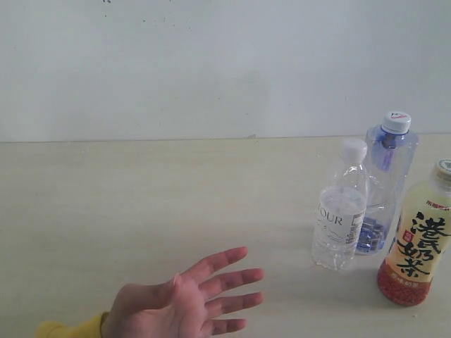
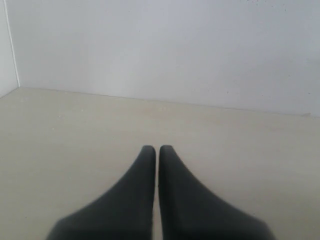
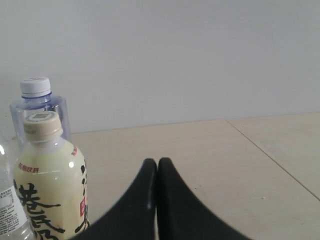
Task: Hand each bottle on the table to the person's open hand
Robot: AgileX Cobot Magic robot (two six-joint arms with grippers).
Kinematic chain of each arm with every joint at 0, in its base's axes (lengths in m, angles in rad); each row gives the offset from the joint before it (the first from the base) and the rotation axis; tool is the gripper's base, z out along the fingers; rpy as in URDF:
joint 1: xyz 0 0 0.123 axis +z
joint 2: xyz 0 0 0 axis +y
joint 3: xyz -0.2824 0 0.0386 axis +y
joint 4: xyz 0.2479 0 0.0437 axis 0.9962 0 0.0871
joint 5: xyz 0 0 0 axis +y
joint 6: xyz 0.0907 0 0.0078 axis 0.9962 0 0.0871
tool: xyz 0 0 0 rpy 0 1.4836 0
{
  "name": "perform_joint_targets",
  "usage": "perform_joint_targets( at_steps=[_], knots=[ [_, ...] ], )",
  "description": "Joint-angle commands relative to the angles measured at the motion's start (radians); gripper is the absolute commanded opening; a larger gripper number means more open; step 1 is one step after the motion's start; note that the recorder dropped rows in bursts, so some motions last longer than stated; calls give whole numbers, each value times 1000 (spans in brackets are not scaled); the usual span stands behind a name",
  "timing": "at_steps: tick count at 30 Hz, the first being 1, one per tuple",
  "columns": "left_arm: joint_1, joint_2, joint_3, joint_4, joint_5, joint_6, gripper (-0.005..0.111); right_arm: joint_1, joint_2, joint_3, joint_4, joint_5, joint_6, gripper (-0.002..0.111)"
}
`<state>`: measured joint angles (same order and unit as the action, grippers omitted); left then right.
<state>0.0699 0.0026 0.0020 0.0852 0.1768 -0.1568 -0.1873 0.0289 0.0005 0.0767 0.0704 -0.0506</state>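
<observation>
Three plastic bottles stand upright at the right of the pale beige wood-grain counter (image 1: 141, 197): a small clear white-capped water bottle (image 1: 340, 215), a taller bluish clear bottle (image 1: 392, 163) just behind it, and a yellow-and-red labelled milk tea bottle (image 1: 416, 243) near right. An open hand (image 1: 176, 304) lies palm-up, near left. The left pincer (image 2: 158, 149) and the right pincer (image 3: 157, 161) are closed and empty.

Three bottles are bunched up on the right of the table (image 1: 141, 204): small water bottle (image 1: 340, 218) just in front of the taller bottle (image 1: 391, 176), milk tea bottle (image 1: 417, 239) right of both, nearest the front. The person's hand (image 1: 180, 303) is front left, well apart.
</observation>
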Motion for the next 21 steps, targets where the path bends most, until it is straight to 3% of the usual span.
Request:
perform_joint_targets(
  at_steps=[1, 7, 11, 13, 15, 18, 20, 21],
  knots=[
    [3, -3, -2, 0, 2, -4, 4, -2, -7, 0, -3, -13, -6, 0],
    [3, -3, -2, 0, 2, -4, 4, -2, -7, 0, -1, -142, -6, 0],
    [3, -3, -2, 0, 2, -4, 4, -2, -7, 0, 121, -225, 368, 0],
    [3, -3, -2, 0, 2, -4, 4, -2, -7, 0, 145, -219, 446, 0],
    [3, -3, -2, 0, 2, -4, 4, -2, -1, -38, 22, -70, 416, 0],
    [3, -3, -2, 0, 2, -4, 4, -2, 71, -119, 4, 60, 383, 0],
    [3, -3, -2, 0, 2, -4, 4, 3, 164, -146, 50, 93, 306, 0],
    [3, -3, -2, 0, 2, -4, 4, 28, 237, -162, 160, 102, 169, 0]
  ],
)
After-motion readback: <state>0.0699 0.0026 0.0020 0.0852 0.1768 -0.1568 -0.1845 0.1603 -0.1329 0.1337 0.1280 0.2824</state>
